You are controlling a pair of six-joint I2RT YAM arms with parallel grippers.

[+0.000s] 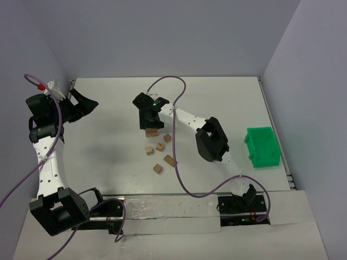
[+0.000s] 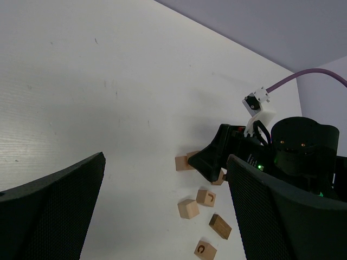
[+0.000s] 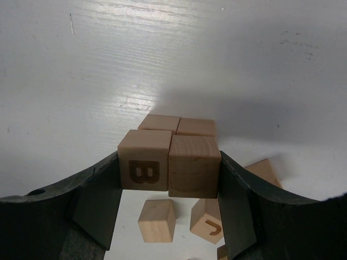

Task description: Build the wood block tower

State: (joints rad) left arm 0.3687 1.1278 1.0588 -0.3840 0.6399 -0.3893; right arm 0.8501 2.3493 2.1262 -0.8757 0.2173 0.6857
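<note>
My right gripper (image 1: 147, 116) is shut on two light wooden blocks held side by side, a "B" block (image 3: 144, 167) and a plain block (image 3: 194, 166). They hang just above and in front of two more blocks (image 3: 178, 125) that lie side by side on the table; these also show in the top view (image 1: 152, 132). Several loose blocks lie nearer, among them a plain one (image 3: 157, 219) and a "J" one (image 3: 208, 221); they show scattered in the top view (image 1: 160, 146). My left gripper (image 1: 81, 105) is open and empty, far to the left.
A green plastic bin (image 1: 262, 147) stands at the right side of the table. The right arm's purple cable (image 1: 176, 157) loops over the table past the loose blocks. In the left wrist view the right gripper (image 2: 217, 160) stands over the blocks (image 2: 188, 208).
</note>
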